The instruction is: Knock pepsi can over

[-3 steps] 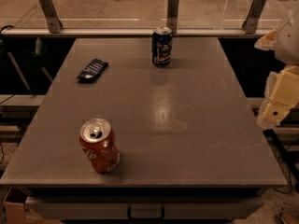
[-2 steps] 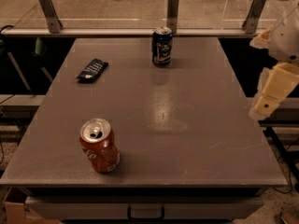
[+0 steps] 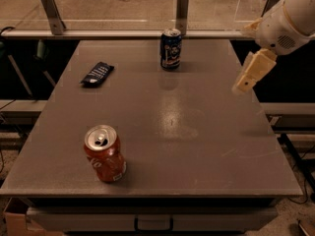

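Note:
The pepsi can point(image 3: 171, 49) is dark blue with a silver top and stands upright at the far middle of the grey table point(image 3: 162, 132). My gripper point(image 3: 246, 82) hangs from the white arm at the right side, above the table's right edge. It is to the right of the can and a little nearer, well apart from it, with nothing seen in it.
An orange-red soda can point(image 3: 104, 154) stands upright near the front left. A flat black snack packet point(image 3: 97, 73) lies at the far left. A glass barrier with metal posts point(image 3: 182, 9) runs along the far edge.
My gripper has moved left, farther back and a little down, from beside the table's right edge to over that edge, closer to the pepsi can. The cans and packet have not moved.

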`<state>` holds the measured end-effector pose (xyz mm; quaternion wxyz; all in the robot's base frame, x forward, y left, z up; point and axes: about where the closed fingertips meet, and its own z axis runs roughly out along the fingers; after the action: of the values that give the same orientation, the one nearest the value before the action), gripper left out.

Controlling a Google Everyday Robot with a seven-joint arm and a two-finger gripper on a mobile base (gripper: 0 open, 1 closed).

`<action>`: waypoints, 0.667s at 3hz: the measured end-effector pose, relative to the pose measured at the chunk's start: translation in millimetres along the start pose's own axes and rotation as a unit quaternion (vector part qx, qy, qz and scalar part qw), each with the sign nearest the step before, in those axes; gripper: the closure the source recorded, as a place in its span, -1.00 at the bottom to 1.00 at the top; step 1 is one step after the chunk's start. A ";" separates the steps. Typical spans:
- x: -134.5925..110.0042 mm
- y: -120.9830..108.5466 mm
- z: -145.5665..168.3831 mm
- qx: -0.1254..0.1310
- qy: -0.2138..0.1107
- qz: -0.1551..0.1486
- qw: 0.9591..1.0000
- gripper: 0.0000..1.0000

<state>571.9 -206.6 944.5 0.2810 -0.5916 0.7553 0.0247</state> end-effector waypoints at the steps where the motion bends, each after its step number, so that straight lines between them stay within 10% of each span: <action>1: -13.6 -37.0 34.4 0.000 -0.059 0.020 0.998 -1.00; 2: -26.2 -60.7 68.5 -0.004 -0.102 0.048 0.994 -1.00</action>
<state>657.8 -176.3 916.7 0.3525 -0.5498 0.7504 0.1015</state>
